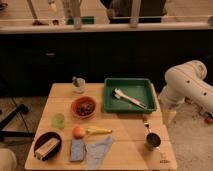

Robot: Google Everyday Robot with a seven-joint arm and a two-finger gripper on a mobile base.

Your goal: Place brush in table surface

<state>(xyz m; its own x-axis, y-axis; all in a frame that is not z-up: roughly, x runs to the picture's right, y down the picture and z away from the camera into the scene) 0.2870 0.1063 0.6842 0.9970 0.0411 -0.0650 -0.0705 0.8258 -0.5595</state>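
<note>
**Brush in tray, grasp not begun**

The brush [129, 98] lies flat inside the green tray [128, 80] at the back right of the table surface [125, 131]. Its head is to the left and its handle runs toward the tray's front right corner. The white arm [187, 80] is folded off the table's right side. The gripper [169, 111] hangs at its end just beside the table edge, near the tray's corner and apart from the brush. Its jaws are spread and hold nothing.

My read is that this is the approach, the first step. The next move calls for swinging over the tray and coming down across the thin handle mid-length, clear of the wall. Then close and lift over the rim. The bare wood between the banana [98, 131] and the metal cup [152, 141] looks like the easy drop spot.
</note>
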